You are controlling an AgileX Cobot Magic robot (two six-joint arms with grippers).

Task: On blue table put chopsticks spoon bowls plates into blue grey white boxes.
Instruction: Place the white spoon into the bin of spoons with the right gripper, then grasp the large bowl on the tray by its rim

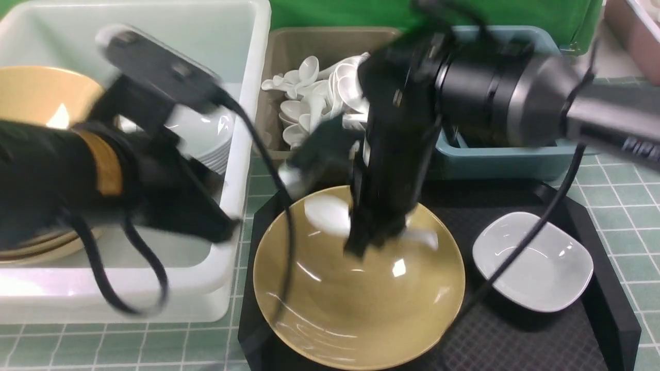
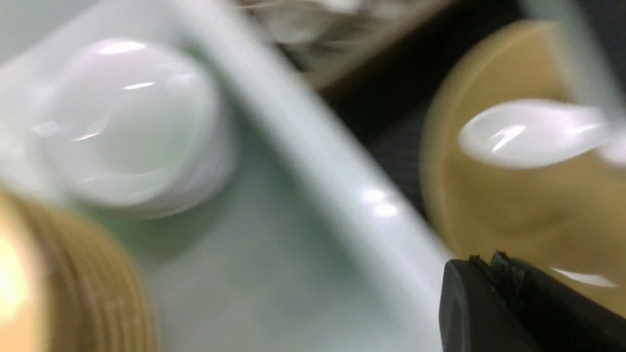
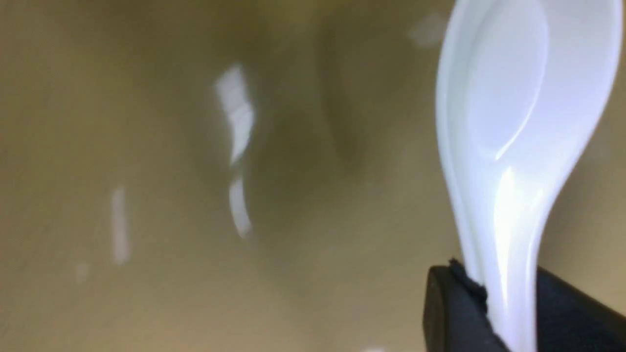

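My right gripper (image 1: pixel 361 246) is shut on a white spoon (image 1: pixel 324 212) and holds it low over the inside of a yellow bowl (image 1: pixel 361 304) on the black tray. In the right wrist view the spoon (image 3: pixel 513 122) sticks out from the gripper (image 3: pixel 499 279) over the bowl (image 3: pixel 146 195). My left gripper (image 1: pixel 226 233) is shut and empty at the right wall of the white box (image 1: pixel 234 170). That box holds stacked yellow bowls (image 1: pixel 36 98) and stacked white plates (image 1: pixel 206 134). One white plate (image 1: pixel 533 263) lies on the tray. Black chopsticks show in the blue box.
The grey box (image 1: pixel 289 46) behind the tray holds several white spoons (image 1: pixel 314 93). The blue box (image 1: pixel 505 157) stands to its right, mostly behind my right arm. The black tray (image 1: pixel 598 309) sits on the tiled table (image 1: pixel 629 196). The left wrist view is blurred.
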